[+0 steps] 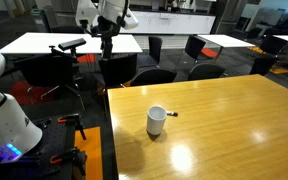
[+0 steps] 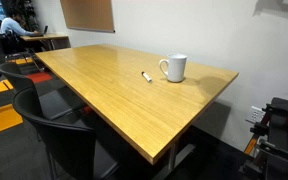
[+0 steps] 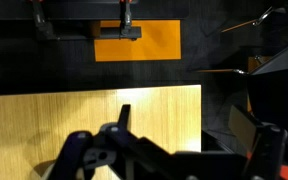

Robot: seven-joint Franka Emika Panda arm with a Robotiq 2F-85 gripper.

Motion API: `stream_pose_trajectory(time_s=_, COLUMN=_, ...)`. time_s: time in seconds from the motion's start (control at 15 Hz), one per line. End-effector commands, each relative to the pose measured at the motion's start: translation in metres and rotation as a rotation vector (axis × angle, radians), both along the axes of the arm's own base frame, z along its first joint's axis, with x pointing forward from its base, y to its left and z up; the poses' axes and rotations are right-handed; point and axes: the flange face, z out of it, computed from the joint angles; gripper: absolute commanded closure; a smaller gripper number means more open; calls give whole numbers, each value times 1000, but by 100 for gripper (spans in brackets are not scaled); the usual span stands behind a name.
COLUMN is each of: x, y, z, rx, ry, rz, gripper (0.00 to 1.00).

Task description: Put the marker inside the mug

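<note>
The white mug [image 1: 156,121] stands upright near the left end of the wooden table [image 1: 234,130]. The thin white marker [image 1: 171,114] lies flat on the table just beside it, apart from it. Both also show in an exterior view, the mug [image 2: 174,67] and the marker [image 2: 147,76] on the table [image 2: 104,90]. My gripper [image 1: 107,42] hangs high above the table's far left corner, well away from both. In the wrist view its fingers [image 3: 194,140] are spread open and empty over the table's edge [image 3: 134,100]. The mug is partly in the wrist view, the marker out of it.
Black chairs [image 1: 149,75] stand at the table's far edge, and more [image 2: 59,135] at its side. An orange floor patch [image 3: 139,42] lies past the edge. White tables [image 1: 74,42] and a tripod stand behind. The white robot base [image 1: 2,105] is beside the table.
</note>
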Motion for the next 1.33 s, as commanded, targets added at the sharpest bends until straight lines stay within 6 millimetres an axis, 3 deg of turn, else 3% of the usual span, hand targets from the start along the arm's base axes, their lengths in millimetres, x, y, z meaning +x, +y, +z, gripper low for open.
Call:
stream_pose_trajectory(time_s=0.0, x=0, y=0, z=0, rx=0, ry=0, rz=0, gripper=0)
stream_pose_trajectory(time_s=0.53, x=6, y=4, z=-2, rx=-29, ry=-35, rz=-33, gripper=0)
stream_pose_trajectory(time_s=1.27, x=53, y=36, z=-35, rx=-195, ry=-221, rz=-273, gripper=0)
